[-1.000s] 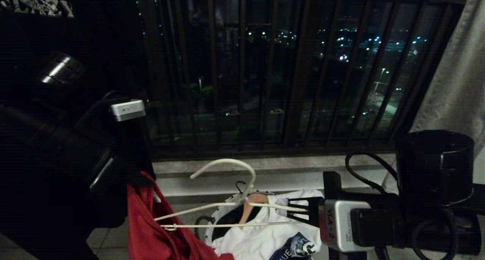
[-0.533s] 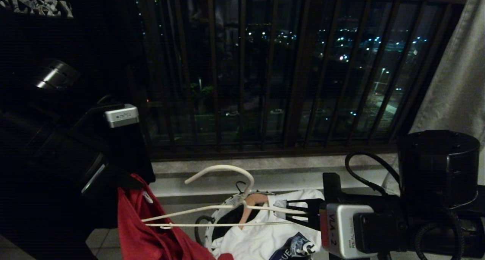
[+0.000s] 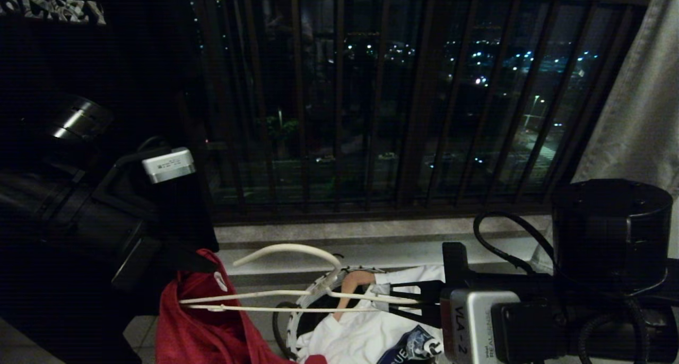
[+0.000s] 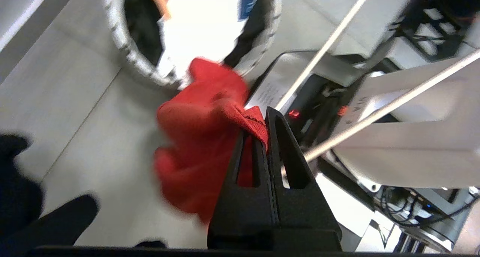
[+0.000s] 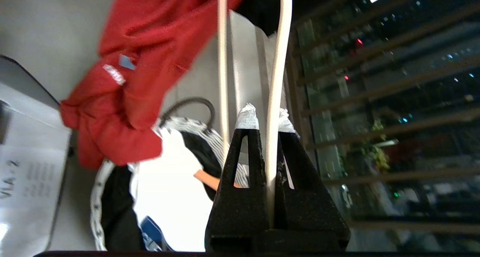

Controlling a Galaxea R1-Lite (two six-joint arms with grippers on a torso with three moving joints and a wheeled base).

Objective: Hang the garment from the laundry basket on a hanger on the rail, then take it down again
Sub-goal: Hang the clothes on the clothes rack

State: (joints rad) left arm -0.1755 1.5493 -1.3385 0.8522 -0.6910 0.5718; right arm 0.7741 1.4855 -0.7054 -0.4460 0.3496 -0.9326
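The red shirt was already out of the basket and hung bunched from the left gripper, whose fingers were clenched on a hemmed edge of the cloth, low at the left before the dark window bars. The right gripper, reaching in from the right, had its taped fingers pinched tight on one wire arm of the white hanger, which it held roughly level above the basket with its hook uppermost. The hanger's far shoulder reached the shirt; whether it had entered the neck opening or merely lay against the cloth could not be told. A white shirt and a wooden hanger lay in the basket on the tiled floor, with a pale curtain at the right.

By the look of it, the job stood at threading the shirt onto the hanger. No rail showed in any view, so hooking the hanger up there, and then taking the shirt down again, both appeared to remain undone.
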